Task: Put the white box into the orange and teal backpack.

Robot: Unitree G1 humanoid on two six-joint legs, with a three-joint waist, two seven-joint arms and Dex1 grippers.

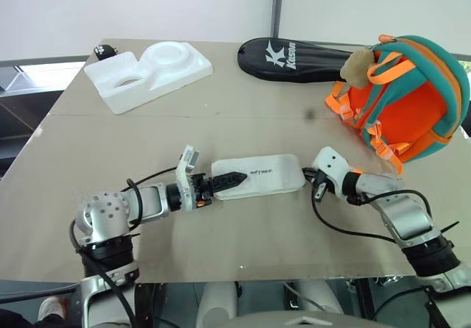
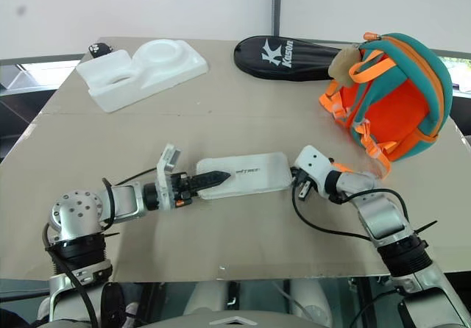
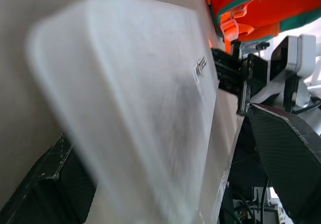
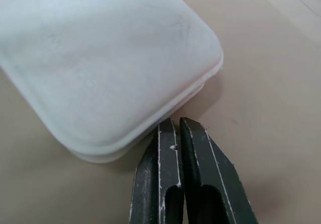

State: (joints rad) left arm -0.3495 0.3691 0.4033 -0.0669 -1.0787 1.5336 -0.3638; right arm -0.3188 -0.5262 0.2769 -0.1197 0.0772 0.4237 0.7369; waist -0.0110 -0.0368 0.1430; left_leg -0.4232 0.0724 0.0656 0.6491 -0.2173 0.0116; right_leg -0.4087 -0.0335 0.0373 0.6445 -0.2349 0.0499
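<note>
At the far left of the table (image 1: 243,240) lies a bulky white foam block (image 1: 149,73) with round hollows, a small dark object (image 1: 105,50) just beyond its outer corner. Nearer the front edge, the left gripper (image 1: 229,177) reaches in from the left toward the middle of the table; its jaws stand wide apart around the left end of the white box (image 1: 259,176), one black finger (image 1: 228,177) lying over the lid and the other below the box's edge in the left wrist view — whether they press on the box I cannot tell.

The white box lies flat near the centre front of the table, long side running left to right, small dark lettering on its lid. It is well apart from the backpack and outside it.

At the box's right end sits the right gripper (image 4: 176,128), its two black fingers pressed together and holding nothing — the tips are just beside the box's rounded corner, at its seam.

Across the back of the table, right of centre, lies a long black racket bag (image 1: 294,57) with white lettering. Furthest right is the orange and teal backpack (image 1: 408,96), resting on its side with orange straps toward the robot and a tan plush charm (image 1: 358,63) at its top, close to the end of the racket bag.
</note>
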